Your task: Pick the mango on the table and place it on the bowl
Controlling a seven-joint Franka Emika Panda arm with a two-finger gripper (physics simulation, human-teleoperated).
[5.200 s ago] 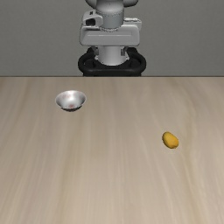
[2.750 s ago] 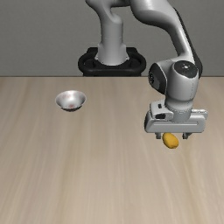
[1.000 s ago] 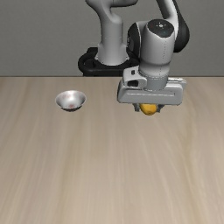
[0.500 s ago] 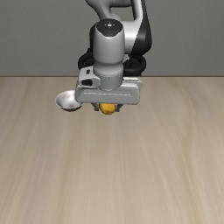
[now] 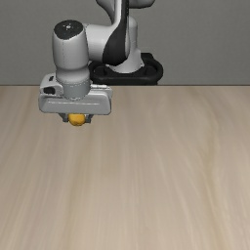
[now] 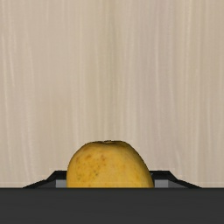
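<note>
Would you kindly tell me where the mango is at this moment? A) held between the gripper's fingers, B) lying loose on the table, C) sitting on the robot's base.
A: in the exterior view the mango hangs under the gripper, lifted off the table, and the wrist view shows it right between the fingers.
</note>
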